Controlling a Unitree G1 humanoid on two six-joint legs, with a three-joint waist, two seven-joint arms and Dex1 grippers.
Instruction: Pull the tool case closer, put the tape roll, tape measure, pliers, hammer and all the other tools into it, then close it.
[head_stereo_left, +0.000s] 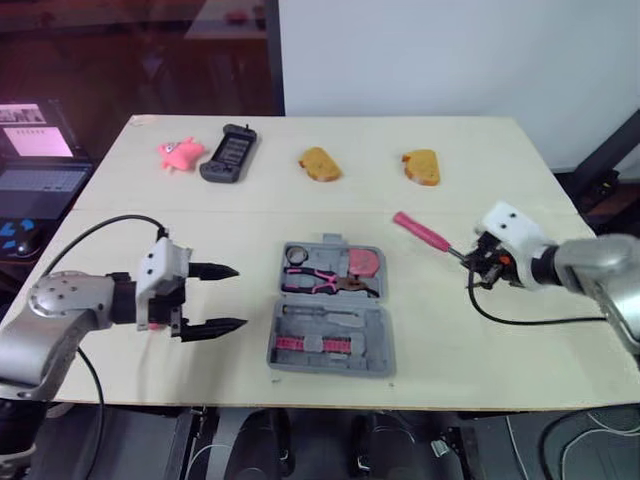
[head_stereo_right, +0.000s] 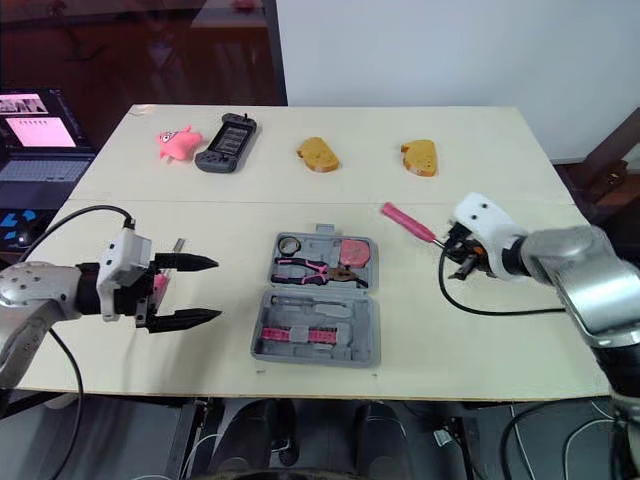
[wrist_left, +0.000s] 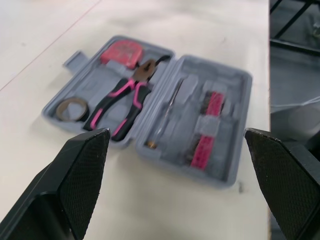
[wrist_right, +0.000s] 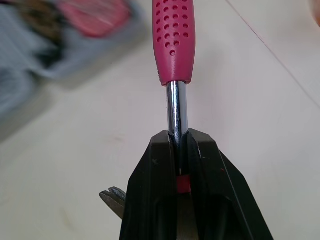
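Two tools are left outside the tool case (head_stereo_left: 330, 366): a pink-handled one by the left gripper, and the hammer (head_stereo_left: 425, 232), at about 2 o'clock from the case on the table (head_stereo_left: 480, 160). It is gripped by the right gripper (wrist_right: 177, 142), whose fingers are closed tight on the bare steel shaft just past the pink dimpled grip. Whether the handle is touching the table cannot be told.

The hammer is judged stiff and head-heavy. The polished shaft is probably slippery, so swinging or twisting in the grasp is to be expected. A hold near the head, as here, should limit that.

The left gripper (head_stereo_left: 240, 296) is held wide open and empty at 9 o'clock from the case.

The pinch on the shaft, and a claw tip beside the fingers, are made plain by the right wrist view. The case's filling is shown best by the left wrist view: tape roll (wrist_left: 72, 109), pliers (wrist_left: 125, 97) and tape measure (wrist_left: 122, 52) in one half, a slim driver and pink holder in the other.
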